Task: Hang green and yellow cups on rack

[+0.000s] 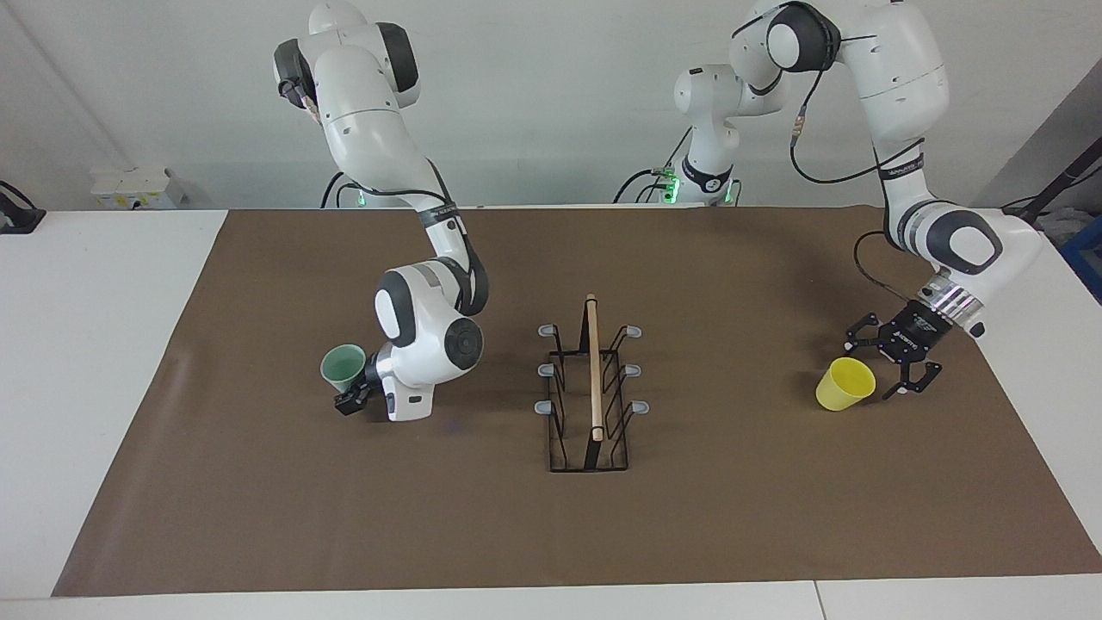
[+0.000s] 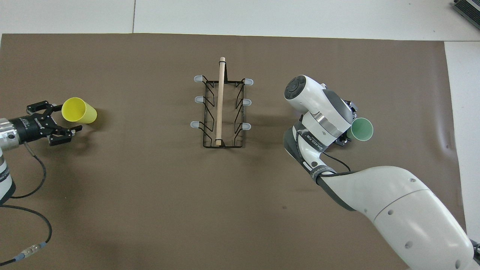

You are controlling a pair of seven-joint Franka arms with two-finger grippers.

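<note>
The green cup (image 1: 343,366) was upright near the desk's (image 1: 120,344) right-arm end, gripped in the right claw (image 1: 355,398), which was closed on it. The yellow cup (image 1: 845,384) stood upright near the left-arm end, touching the wide-open left claw (image 1: 888,368). The rack (image 1: 591,387) stood mid-desk, pegs bare.

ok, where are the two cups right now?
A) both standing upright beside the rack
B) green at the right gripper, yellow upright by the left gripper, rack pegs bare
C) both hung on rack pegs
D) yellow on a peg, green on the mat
B: the green cup sits at the right gripper, the yellow cup stands upright by the open left gripper, and the rack carries no cup.
</note>
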